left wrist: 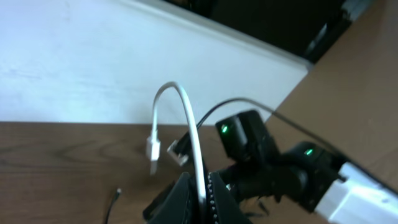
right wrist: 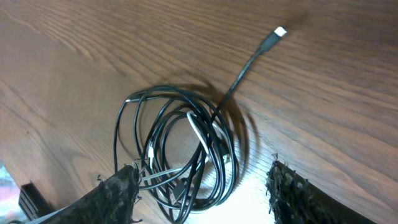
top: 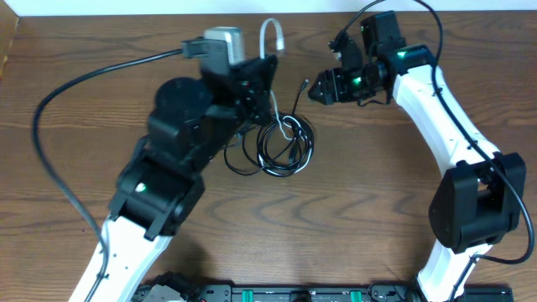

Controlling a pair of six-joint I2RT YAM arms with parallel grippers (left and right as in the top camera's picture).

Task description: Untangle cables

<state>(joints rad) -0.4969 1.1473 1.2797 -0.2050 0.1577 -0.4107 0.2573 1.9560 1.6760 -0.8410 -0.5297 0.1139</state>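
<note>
The white cable (top: 270,27) arches up from my left gripper (top: 267,74), which is shut on it. In the left wrist view the white cable (left wrist: 194,134) runs up between the jaws of the left gripper (left wrist: 204,190) and curls over to a hanging plug. Its lower part dips into the coiled black cable (top: 285,144) on the table. My right gripper (top: 313,91) hangs open beside the black cable's loose connector end (top: 304,84). In the right wrist view the black cable (right wrist: 180,149) lies below the right gripper (right wrist: 205,199), with the white cable (right wrist: 198,127) threaded through it and nothing between the fingers.
A thick black robot cable (top: 75,84) loops across the left of the wooden table (top: 377,218). The right arm (left wrist: 273,165) sits to the right of the white cable's arch. A white wall (left wrist: 93,62) runs along the table's far edge.
</note>
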